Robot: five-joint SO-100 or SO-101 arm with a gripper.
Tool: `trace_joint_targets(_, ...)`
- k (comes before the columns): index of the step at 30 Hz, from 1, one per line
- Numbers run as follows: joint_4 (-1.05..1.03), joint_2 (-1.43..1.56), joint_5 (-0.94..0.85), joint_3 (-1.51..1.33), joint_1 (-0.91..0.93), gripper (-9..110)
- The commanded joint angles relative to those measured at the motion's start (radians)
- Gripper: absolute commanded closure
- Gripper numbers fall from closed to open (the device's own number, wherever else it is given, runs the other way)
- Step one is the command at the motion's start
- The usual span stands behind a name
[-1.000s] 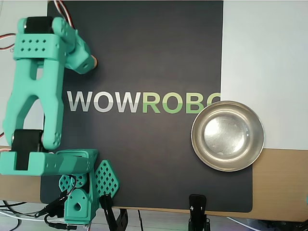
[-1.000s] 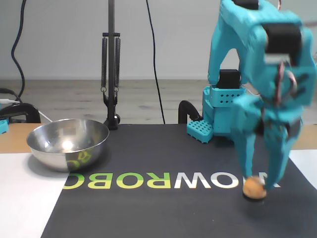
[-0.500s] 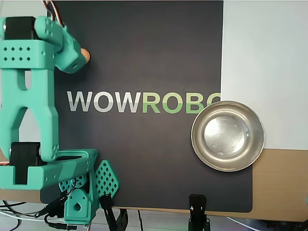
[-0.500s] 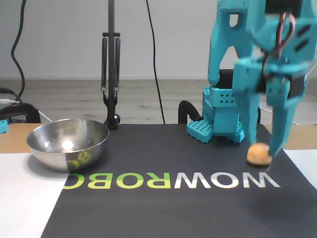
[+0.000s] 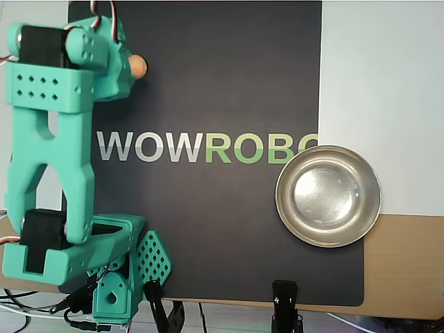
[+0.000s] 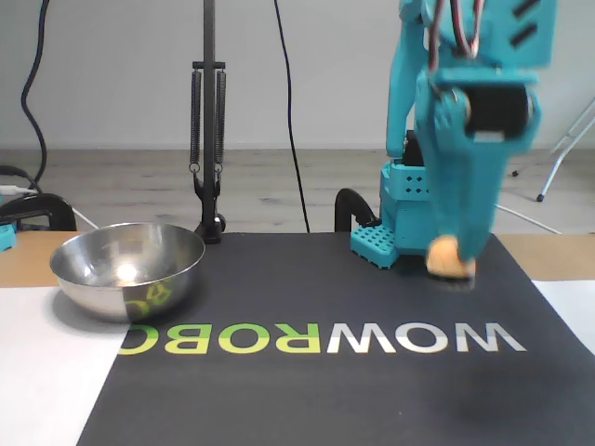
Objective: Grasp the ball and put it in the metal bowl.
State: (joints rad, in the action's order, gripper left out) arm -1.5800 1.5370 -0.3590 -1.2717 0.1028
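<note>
While it sat on the black mat (image 6: pixel 307 390) a second ago, the small peach-tan ball (image 6: pixel 444 256) now hangs in the air. The teal gripper (image 6: pixel 451 265) seems to squeeze it tight. The shiny round metal bowl (image 6: pixel 84 279) waits far across the mat.

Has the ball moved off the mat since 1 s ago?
Yes. The ball, held in the end effector, has risen from the mat beside the WOWROBO lettering.

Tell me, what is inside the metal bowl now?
Nothing. In the overhead view the bowl shows only its bare shiny bottom. The ball is held in the jaws above the mat. In the fixed view the bowl's near wall hides part of its inside.
</note>
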Motion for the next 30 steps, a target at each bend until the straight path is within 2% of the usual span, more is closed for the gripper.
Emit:
trace_joint_targets(1, 0.006, 0.074, 0.032, 0.032, 0.031, 88)
trace_joint_targets(15, 0.002, 0.087, 0.037, -0.064, 0.152, 88)
trace_joint_targets(21, 0.009, 0.083, 0.198, -0.066, 0.202, 88)
trace_joint_targets(30, 0.009, 0.087, 0.235, -0.064, 0.342, 88)
